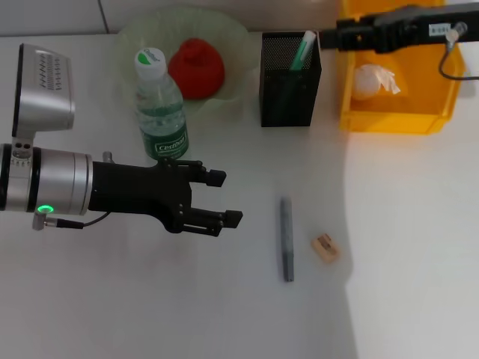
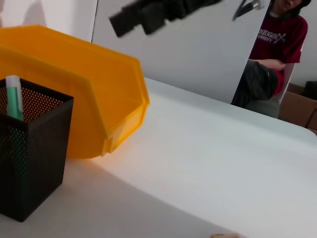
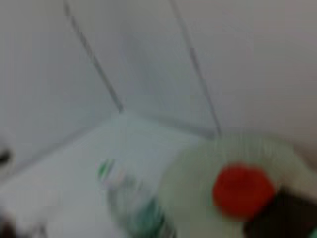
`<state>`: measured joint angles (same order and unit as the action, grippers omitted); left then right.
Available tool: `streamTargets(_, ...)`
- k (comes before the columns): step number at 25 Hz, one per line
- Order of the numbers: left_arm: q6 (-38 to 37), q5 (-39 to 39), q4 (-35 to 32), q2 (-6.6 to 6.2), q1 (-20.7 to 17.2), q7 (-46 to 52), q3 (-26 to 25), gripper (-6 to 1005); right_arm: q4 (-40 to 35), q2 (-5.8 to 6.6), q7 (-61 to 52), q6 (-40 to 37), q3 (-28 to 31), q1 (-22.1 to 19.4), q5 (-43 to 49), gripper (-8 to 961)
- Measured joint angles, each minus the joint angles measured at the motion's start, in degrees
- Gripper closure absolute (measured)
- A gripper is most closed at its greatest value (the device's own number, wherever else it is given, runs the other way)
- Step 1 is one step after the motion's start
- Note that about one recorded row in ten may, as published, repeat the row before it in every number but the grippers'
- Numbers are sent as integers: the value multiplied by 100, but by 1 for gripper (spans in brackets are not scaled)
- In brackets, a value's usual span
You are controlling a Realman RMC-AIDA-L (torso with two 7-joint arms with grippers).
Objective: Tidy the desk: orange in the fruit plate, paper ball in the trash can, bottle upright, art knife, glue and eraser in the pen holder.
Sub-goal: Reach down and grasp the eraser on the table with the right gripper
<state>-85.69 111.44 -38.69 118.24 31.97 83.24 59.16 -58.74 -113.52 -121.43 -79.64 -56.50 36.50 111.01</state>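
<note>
Hovering low over the white desk (image 1: pixel 112 314), my left gripper (image 1: pixel 228 198) has its two black fingers spread apart with nothing between them, which I read as readiness for whatever I pick up next. Just behind it, nearly touching its upper finger in the head view, stands the one clear plastic bottle with the green label and white cap (image 1: pixel 159 105), already upright, so that part looks done. Beyond the bottle sits the single pale green fruit plate (image 1: pixel 224 37) with one red-orange round fruit (image 1: pixel 196 69) resting in it, the orange's place by the task. Ahead of my open fingers, a little apart, lie the two items not yet put away: one slim grey art knife (image 1: pixel 286 238) flat on the desk, and just past it one small tan eraser (image 1: pixel 325 247). Behind the knife, at the back of the desk, is the one black mesh pen holder (image 1: pixel 290 78), with one white-capped green glue stick (image 1: pixel 302 51) leaning inside it, where the knife and eraser belong too. Beside the holder is the single yellow plastic bin (image 1: pixel 389 120) serving as trash can, with one white paper ball (image 1: pixel 374 81) lying in it. My right gripper (image 1: pixel 333 36) hangs above that bin's near rim; its fingers are partly apart.
</note>
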Motion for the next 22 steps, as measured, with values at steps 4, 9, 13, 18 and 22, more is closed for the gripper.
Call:
streamTargets(4, -121, -1, -41, -7, -17, 4, -19, 202, -1111, -6, -838, -1899, 116, 281, 1621, 437)
streamTargets(9, -162, -10, -50, -8, -27, 6, -20, 202, -1874, -378, -1125, -2863, -123, 463, 2982, 433)
streamTargets(13, -200, -20, -43, 10, -26, 8, -3, 202, -2054, -591, -1371, -2589, -839, 391, 3426, 391)
streamTargets(18, -227, -23, -29, 15, -30, 9, -12, 202, -1638, -597, -1645, -2076, -1808, 394, 3466, 338)
streamTargets(22, -229, -27, -25, 15, -79, 5, -16, 202, -1373, -588, -1746, -1710, -2402, 449, 3473, 303)
